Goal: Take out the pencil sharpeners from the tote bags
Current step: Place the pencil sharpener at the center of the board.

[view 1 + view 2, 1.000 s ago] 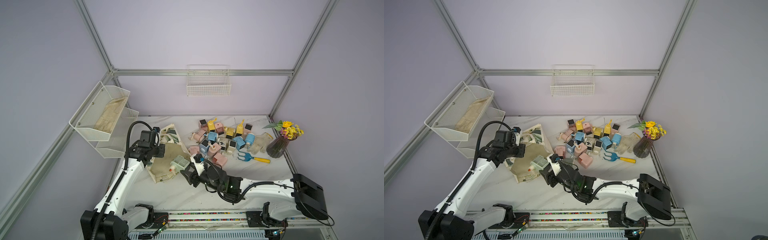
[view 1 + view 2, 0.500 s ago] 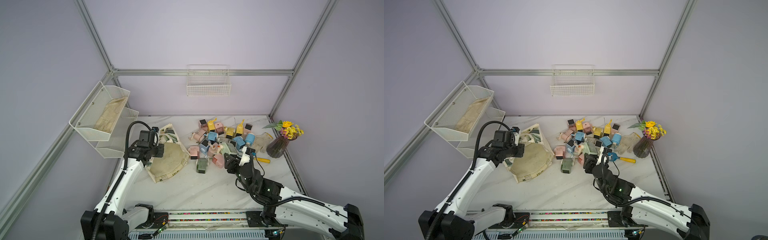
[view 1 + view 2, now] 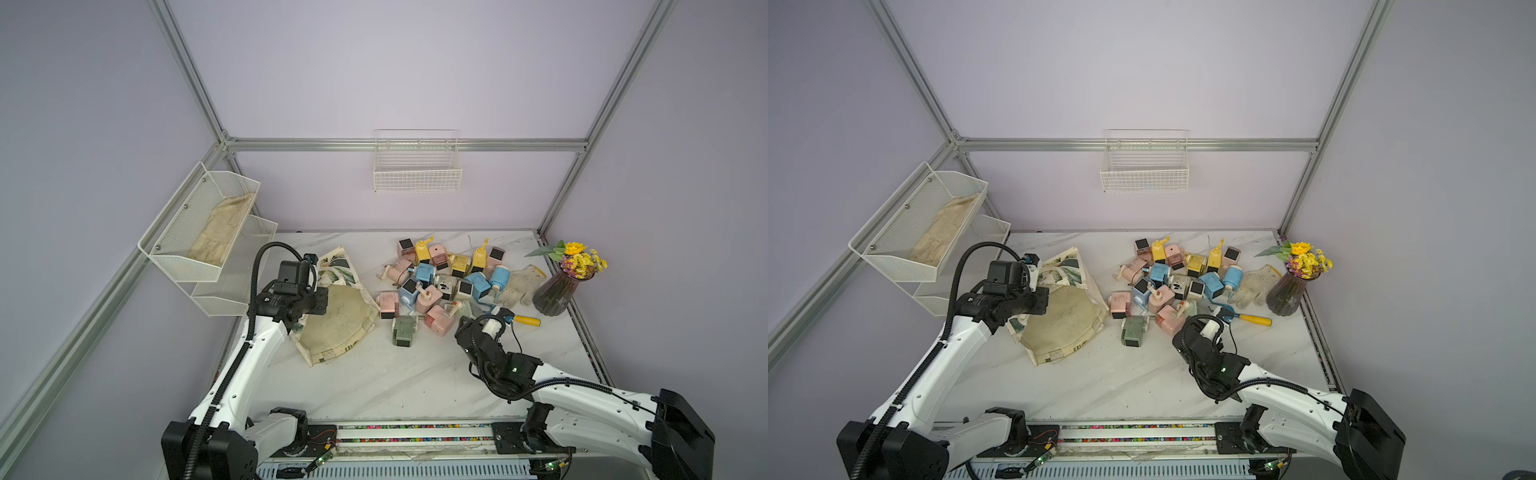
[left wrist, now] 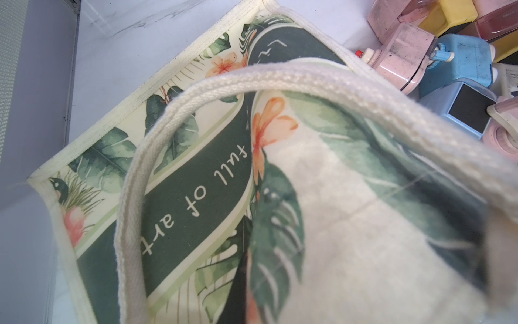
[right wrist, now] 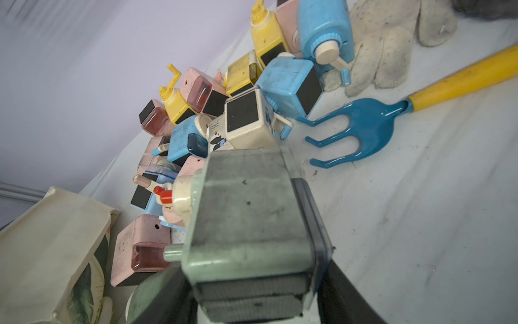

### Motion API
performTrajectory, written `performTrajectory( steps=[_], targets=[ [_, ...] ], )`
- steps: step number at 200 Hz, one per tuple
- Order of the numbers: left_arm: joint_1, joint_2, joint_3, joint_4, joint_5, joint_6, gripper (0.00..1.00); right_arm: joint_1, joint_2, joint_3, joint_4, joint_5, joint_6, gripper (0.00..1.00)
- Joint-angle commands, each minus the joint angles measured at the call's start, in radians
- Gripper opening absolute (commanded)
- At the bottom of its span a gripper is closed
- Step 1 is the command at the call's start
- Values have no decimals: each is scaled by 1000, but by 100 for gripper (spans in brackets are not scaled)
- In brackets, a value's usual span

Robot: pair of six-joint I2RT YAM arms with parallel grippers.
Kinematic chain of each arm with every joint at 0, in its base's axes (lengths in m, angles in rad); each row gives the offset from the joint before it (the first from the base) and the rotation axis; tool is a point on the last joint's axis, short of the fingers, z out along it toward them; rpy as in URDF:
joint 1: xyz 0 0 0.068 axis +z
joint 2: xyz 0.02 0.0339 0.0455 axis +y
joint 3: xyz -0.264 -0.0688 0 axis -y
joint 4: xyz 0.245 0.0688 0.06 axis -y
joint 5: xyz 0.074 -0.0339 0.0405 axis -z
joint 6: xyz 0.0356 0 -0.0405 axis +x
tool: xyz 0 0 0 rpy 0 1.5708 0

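Bimanual cell with the tote bag [image 3: 336, 320] as the reference object. The bag lies on the marble table [image 3: 395, 382], its plain cream panel facing up in both top views and its leafy green print turned toward the back wall. The left gripper [image 3: 302, 327] sits at the bag's near-left edge, fully closed on the cloth; the left wrist view shows only a woven handle [image 4: 280, 75] arching over the printed panel, the fingers themselves being out of sight. The pencil sharpeners [image 3: 440, 278] form a loose pile of pink, blue, yellow and beige boxes just beyond the bag's right side, all outside it. One loose green sharpener [image 3: 403, 331] lies apart from the pile, nearer the bag. The right gripper [image 5: 255, 291] hangs past the pile, well apart from the bag, its jaws about half spread and clamped on the held grey-green sharpener [image 5: 252, 224], whose flanks meet the dark fingers [image 5: 344, 294]. Farther from the bag than the pile lie a blue rake [image 5: 361, 131] and a white glove [image 5: 386, 42].
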Motion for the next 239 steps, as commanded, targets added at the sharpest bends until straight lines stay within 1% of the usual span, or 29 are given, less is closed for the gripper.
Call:
performTrajectory(
  steps=[1,37,48,55,75,82,91,100,109,124,135,138,167,189,200,213,231,239],
  targets=[
    [10,0,33,10,4,-28,0,-13,38,-29,16,-1,163,33],
    [10,6,33,8,9,-34,0,-16,147,-6,9,-29,233,34],
    [10,12,31,7,12,-39,0,-16,178,-13,28,-43,242,35],
    [10,17,32,2,15,-43,0,-17,198,-3,22,-40,242,38],
    [10,35,44,-11,26,-61,0,-17,233,15,18,-46,252,40],
    [10,41,48,-16,32,-67,0,-17,247,18,28,-51,247,42],
    [10,51,57,-24,36,-76,0,-17,267,24,31,-52,239,49],
    [12,64,69,-32,46,-86,0,-16,284,32,32,-53,231,64],
    [12,78,78,-40,66,-93,0,-16,297,35,56,-64,194,75],
    [12,96,95,-46,108,-108,0,-17,290,48,63,-69,166,86],
    [11,110,116,-52,142,-113,0,-17,264,64,63,-69,118,94],
    [12,114,125,-54,148,-140,0,-17,252,71,63,-66,95,97],
    [12,153,226,-84,294,-213,0,-17,147,134,24,-31,-37,97],
    [20,169,303,-100,393,-338,0,-16,53,171,25,6,-154,97],
    [31,185,342,-101,477,-393,0,-16,24,193,26,14,-209,97],
    [61,210,384,-105,579,-489,0,-17,6,216,24,28,-255,97],
    [107,249,427,-78,786,-594,0,-17,-11,221,25,44,-275,97],
    [127,254,433,-48,859,-636,0,-17,-13,220,25,42,-276,97]
  ],
)
